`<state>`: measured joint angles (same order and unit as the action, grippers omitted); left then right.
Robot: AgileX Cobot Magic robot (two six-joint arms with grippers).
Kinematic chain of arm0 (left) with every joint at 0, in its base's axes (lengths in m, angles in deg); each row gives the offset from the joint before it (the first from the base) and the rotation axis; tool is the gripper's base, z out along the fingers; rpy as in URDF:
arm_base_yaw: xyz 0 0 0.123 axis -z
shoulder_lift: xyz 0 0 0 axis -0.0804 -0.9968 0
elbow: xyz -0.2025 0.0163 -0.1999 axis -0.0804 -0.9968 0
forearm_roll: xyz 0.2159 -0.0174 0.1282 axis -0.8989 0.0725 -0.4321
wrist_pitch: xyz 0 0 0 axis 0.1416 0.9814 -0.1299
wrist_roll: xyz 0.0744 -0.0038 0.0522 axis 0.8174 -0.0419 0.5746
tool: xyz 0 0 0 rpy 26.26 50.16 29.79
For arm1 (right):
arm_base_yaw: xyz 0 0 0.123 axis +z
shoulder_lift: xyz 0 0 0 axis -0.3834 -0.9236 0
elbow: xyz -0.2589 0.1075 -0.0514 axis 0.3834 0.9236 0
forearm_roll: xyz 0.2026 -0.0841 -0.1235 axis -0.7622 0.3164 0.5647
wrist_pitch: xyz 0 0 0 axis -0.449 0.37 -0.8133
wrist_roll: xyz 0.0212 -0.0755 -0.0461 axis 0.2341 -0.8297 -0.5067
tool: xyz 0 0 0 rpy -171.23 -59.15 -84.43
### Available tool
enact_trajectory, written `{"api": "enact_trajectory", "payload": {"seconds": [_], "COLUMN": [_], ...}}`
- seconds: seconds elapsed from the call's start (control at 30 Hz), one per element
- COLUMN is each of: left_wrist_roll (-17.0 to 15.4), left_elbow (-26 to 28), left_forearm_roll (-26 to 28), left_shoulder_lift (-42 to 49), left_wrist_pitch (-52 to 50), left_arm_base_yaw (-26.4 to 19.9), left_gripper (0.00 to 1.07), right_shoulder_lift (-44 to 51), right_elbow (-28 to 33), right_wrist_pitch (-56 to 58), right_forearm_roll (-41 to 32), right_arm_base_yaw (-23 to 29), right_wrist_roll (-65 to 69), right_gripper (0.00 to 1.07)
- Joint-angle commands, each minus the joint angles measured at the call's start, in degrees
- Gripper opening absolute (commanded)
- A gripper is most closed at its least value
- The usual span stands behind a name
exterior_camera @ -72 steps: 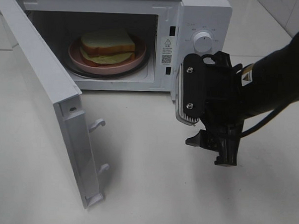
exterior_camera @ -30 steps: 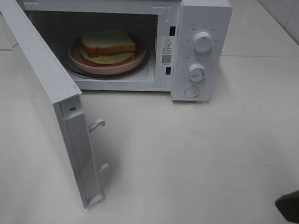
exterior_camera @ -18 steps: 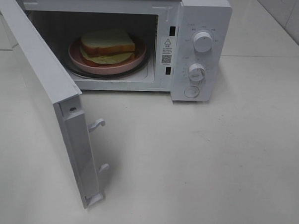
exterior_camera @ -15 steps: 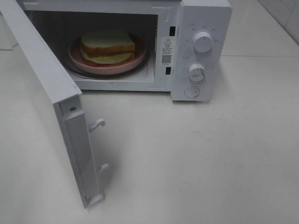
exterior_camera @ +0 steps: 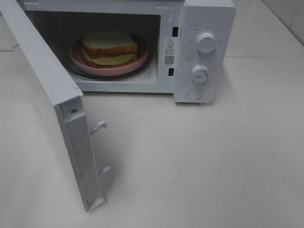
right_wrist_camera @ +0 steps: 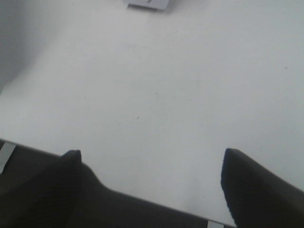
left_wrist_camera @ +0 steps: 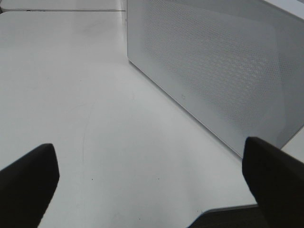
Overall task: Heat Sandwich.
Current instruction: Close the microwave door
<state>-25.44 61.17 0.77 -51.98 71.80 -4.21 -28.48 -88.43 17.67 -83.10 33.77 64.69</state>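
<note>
The sandwich (exterior_camera: pixel 109 45), white bread with tan crust and pale yellow-green filling, lies on a round pink plate (exterior_camera: pixel 137 61) inside the open white microwave (exterior_camera: pixel 206 25). Its door (exterior_camera: pixel 47 89) swings wide toward the front left. Neither arm shows in the exterior high view. In the left wrist view my left gripper (left_wrist_camera: pixel 152 178) stands open over bare table, with the door's perforated outer face (left_wrist_camera: pixel 218 66) ahead. In the right wrist view my right gripper (right_wrist_camera: pixel 152 171) is open above the table, nothing between its fingers.
Two knobs (exterior_camera: pixel 206 42) and a round button (exterior_camera: pixel 194 93) sit on the microwave's right panel. Two latch hooks (exterior_camera: pixel 99 126) stick out of the door's edge. White tabletop (exterior_camera: pixel 215 162) spreads in front. The table's near edge (right_wrist_camera: pixel 156 209) runs below the right gripper.
The right arm has pulled back from in front of the microwave's control panel and left the exterior high view at the lower right. Sandwich, plate and door have not moved.
</note>
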Motion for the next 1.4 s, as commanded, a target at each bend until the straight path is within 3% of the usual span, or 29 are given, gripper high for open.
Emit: {"api": "enact_trajectory", "payload": {"seconds": [0.03, 0.47, 1.4], "left_wrist_roll": [-0.29, -0.29, -0.29], "left_elbow": [0.0, 0.0, 0.0], "left_forearm_roll": [0.17, 0.17, 0.17], "left_shoulder_lift": [1.2, 1.2, 0.86], "left_wrist_pitch": [-0.69, -0.69, -0.69], "left_arm_base_yaw": [0.34, 0.34, 0.34], "left_gripper": [0.98, 0.98, 0.98], "right_shoulder_lift": [2.92, 12.03, 12.09], "right_elbow": [0.23, 2.29, 2.29], "right_wrist_pitch": [-0.63, -4.07, -4.07], "right_forearm_roll": [2.86, 4.18, 3.95], "right_arm_base_yaw": [-2.18, -9.05, -9.05], "right_wrist_roll": [2.58, 3.15, 2.86], "right_gripper": [0.76, 0.76, 0.76]}}
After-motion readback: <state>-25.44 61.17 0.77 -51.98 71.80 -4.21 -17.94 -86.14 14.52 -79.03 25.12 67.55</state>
